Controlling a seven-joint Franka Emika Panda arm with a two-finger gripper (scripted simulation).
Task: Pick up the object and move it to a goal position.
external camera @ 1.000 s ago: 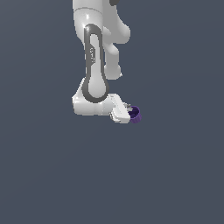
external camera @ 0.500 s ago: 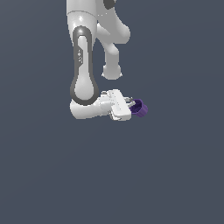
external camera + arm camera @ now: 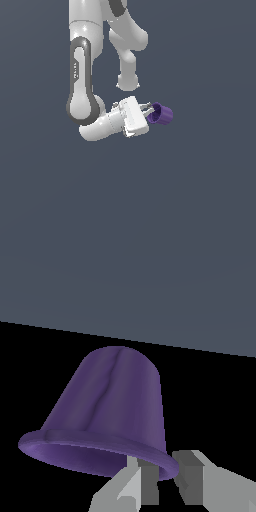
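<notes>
1. Compared with half a second ago, the white jointed robot arm [image 3: 87, 75] is carrying the small purple cup-shaped object with a flared rim [image 3: 161, 114] higher in the exterior view and a little further toward that view's right; a second ago the object was sitting lower still, close under the wrist
2. The wrist has turned since then: the pincer [image 3: 150, 113] is now pointing sideways and slightly upward toward the exterior view's right, where earlier it was angled more downward
3. The pincer is closing narrowly on the purple object, which is sitting at the tips of the grey fingers [image 3: 147, 108], touching them and sticking out beyond them
4. In the wrist view the purple object [image 3: 107, 413] is filling much of the picture, with its flared rim nearest the camera and its rounded closed end pointing away; two grey fingers [image 3: 192, 478] are gripping the rim at one edge, one inside the rim and one outside it
5. The arm is hanging down from the top of the exterior view, its lower link standing nearly upright, then bending at a rounded elbow and running sideways into the white hand block [image 3: 132, 116]
6. The object is being held in the air, touching nothing but the pincer
7. The surroundings are showing only as a plain dark blue-grey ground [image 3: 200, 200]; no worktop edge can be told apart from it, and part of the wrist view is simply black
</notes>
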